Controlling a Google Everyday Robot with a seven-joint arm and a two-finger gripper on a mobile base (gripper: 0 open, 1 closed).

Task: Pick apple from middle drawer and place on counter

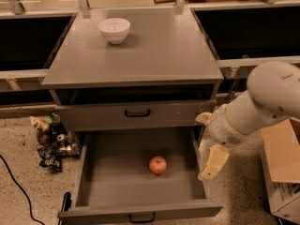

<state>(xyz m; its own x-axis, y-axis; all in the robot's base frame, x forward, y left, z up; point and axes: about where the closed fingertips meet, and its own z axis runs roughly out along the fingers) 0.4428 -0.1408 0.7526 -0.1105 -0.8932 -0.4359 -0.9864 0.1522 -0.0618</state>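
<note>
Grey metal makes up the whole cabinet at the centre, whose broad, flat, smooth grey counter (154, 55) carries a small white ceramic bowl (114, 29) near its back left corner. Below the top sits a shallow grey closed drawer front (93, 116) with a black handle. Under that, the deep grey metal middle drawer (117, 182) stands pulled fully out, its wide floor exposed.

On that floor lies the small round red-orange apple (158, 165), a little right of centre and apart from every wall, with its stem end up.

The robot's thick white arm (262, 102) reaches in from the right edge and bends downward. Its cream-yellow two-finger gripper (207, 172) hangs at the drawer's right wall, pointing down, to the right of the apple and not touching it. It holds nothing. It is spread wide open.

On the speckled floor (18, 149) left of the cabinet lies a heap of crumpled snack wrappers (51, 142), with a thin black cable (14, 186) curving past it. A brown cardboard box (283, 168) sits at the right edge.
</note>
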